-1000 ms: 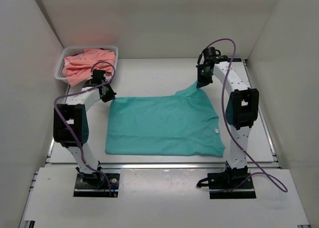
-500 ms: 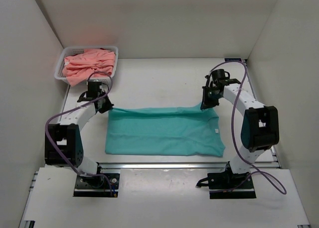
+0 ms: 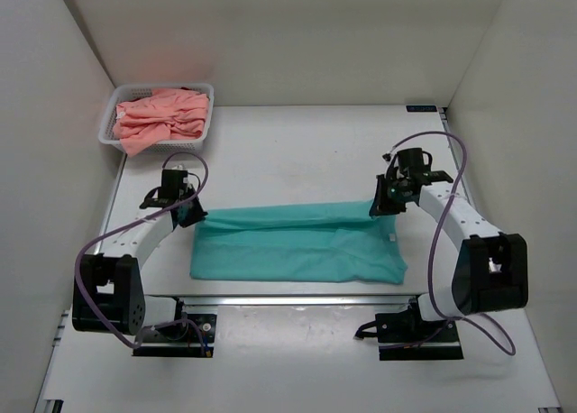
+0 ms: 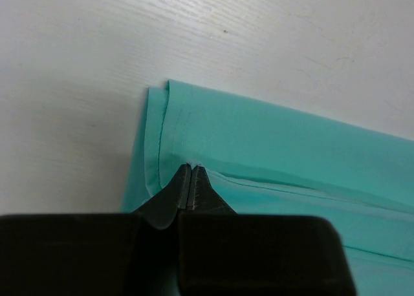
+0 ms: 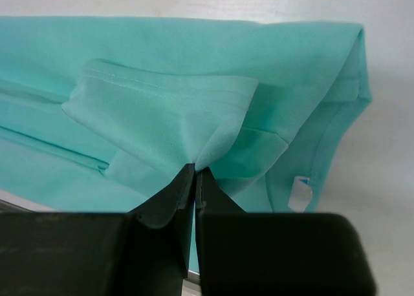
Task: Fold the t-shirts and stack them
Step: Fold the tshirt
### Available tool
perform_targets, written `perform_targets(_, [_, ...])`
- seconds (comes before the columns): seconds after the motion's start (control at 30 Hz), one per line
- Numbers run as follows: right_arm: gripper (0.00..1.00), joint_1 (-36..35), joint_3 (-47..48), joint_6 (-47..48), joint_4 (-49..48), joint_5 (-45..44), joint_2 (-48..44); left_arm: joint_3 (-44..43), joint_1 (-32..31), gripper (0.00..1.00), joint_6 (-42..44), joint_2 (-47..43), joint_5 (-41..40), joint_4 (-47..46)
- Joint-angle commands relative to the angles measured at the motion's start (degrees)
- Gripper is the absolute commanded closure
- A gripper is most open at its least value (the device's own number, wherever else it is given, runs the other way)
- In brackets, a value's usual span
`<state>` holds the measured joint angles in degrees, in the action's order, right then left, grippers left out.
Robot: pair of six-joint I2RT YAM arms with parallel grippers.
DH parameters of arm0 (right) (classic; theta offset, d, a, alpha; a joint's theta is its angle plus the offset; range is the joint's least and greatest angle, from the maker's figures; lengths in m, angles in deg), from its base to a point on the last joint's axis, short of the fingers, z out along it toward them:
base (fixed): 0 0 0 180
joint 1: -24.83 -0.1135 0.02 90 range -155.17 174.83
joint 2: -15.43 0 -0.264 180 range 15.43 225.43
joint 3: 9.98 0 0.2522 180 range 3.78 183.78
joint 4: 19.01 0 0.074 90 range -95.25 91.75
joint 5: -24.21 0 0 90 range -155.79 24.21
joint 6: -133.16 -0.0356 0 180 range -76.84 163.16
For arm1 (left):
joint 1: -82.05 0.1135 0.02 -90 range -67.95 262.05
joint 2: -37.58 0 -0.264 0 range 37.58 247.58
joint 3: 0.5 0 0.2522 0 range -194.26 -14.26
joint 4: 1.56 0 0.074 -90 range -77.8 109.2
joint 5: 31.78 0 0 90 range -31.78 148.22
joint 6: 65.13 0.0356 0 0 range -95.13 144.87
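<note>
The green shirt lies on the table in the lower middle of the top view, its far part doubled over toward the near edge. The left gripper and right gripper each pinch a corner of that flap, jaws shut tight on cloth. This looks like the first fold, so next they should lay it down even and let go. Pink shirts wait in the basket, upper left.

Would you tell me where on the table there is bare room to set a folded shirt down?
Widest bare patch: the far part of the table, behind the teal shirt and right of the basket. The near half is crowded: the shirt spans it, with the left gripper and right gripper pinching its far corners.
</note>
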<state>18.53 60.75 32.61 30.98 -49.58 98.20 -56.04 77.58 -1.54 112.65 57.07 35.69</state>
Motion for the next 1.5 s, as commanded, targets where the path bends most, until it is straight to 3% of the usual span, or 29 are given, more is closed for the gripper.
perform_targets(0.0, [1.0,-0.2,-2.8,-0.8,-1.9,0.9,-5.0,1.5,-0.1,1.0,0.7,-2.4,-1.1,-0.1])
perform_targets(0.37, [1.0,-3.4,-10.4,-2.9,-3.4,1.8,-10.7,2.4,0.8,1.0,-0.4,-3.0,-2.2,-1.0])
perform_targets(0.53, [1.0,-3.3,-13.7,-3.2,-3.3,2.2,-14.0,1.1,0.4,0.96,-0.5,-3.5,-2.9,-0.4])
perform_targets(1.07, [1.0,-1.7,-18.4,-2.5,-2.0,3.3,-18.2,2.0,-1.5,0.99,-1.7,-5.5,-3.7,4.2])
perform_targets(1.1, [1.0,-1.3,-18.8,-2.4,-1.8,3.5,-18.5,2.1,-1.2,0.94,-2.1,-5.7,-3.7,4.7])
perform_targets(1.13, [1.0,-1.3,-19.4,-2.6,-2.2,3.5,-18.8,2.2,-1.1,0.78,-2.9,-5.5,-3.6,4.8])
perform_targets(1.17, [0.99,-1.4,-19.5,-2.8,-1.9,3.6,-18.6,2.1,-0.8,0.71,-3.4,-5.4,-3.5,5.3])
perform_targets(1.27, [1.0,-2.7,-19.4,-3.1,-0.6,1.7,-19.1,0.2,-0.7,0.66,-5.3,-5.5,-3.9,8.0])
perform_targets(1.3, [0.96,-3.4,-19.4,-4.0,-0.5,1.7,-19.3,0.0,-1.2,0.59,-6.1,-5.6,-4.9,8.8])
perform_targets(1.33, [0.86,-3.2,-19.2,-4.5,-0.1,1.5,-19.3,-0.6,-1.2,0.55,-6.8,-6.2,-5.9,9.4])
perform_targets(1.47, [0.66,-2.6,-18.5,-8.2,1.7,1.4,-19.9,-4.2,-0.7,0.52,-7.4,-4.8,-6.6,9.7])
